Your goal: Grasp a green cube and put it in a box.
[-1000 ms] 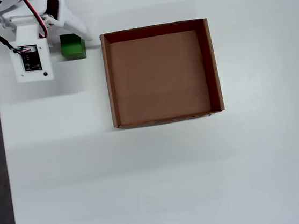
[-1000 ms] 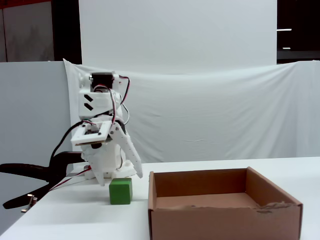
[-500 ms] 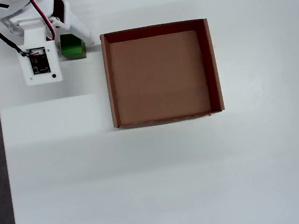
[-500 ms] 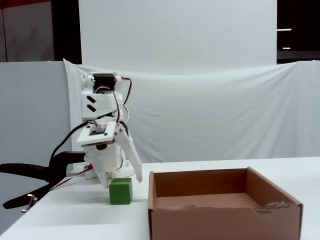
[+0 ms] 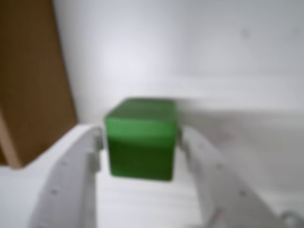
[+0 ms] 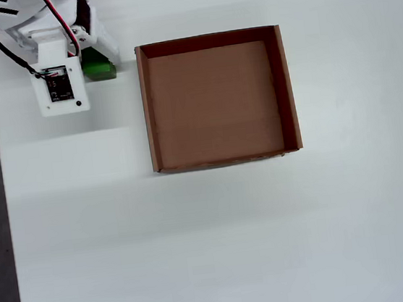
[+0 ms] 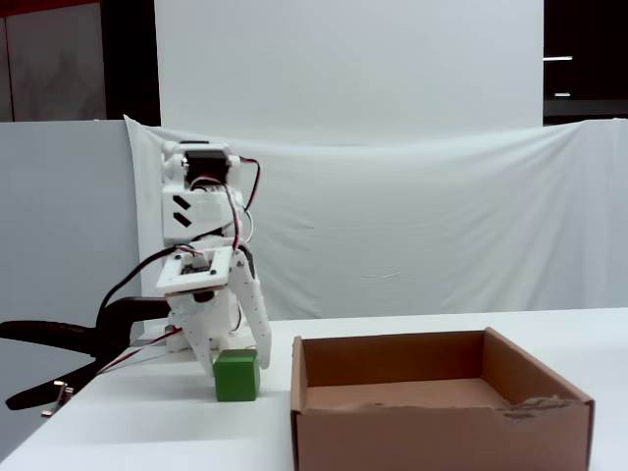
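The green cube (image 7: pixel 236 377) sits on the white tabletop (image 6: pixel 218 236), just off the box's (image 7: pixel 442 430) left wall in the fixed view and clear of it. From overhead, only a sliver of the cube (image 6: pixel 99 65) shows, tucked under the white arm (image 6: pixel 42 30) near the top left corner, a little to the left of the box (image 6: pixel 287 90) and level with its far edge.

The gripper (image 5: pixel 142 152) is spread apart and straddles the cube (image 5: pixel 141 137): in the wrist view one white finger (image 5: pixel 71 180) runs up the left side of the block and the other stands on its right, each close beside a face. The picture is too soft to tell whether either finger touches the cube. The brown box wall (image 5: pixel 33 80) fills the left edge of that view.

From the side, the gripper (image 7: pixel 234 355) hangs down over the cube with its tips at the block's upper part, and red and black wires loop along the arm (image 7: pixel 201 216). The box stands open and holds nothing.
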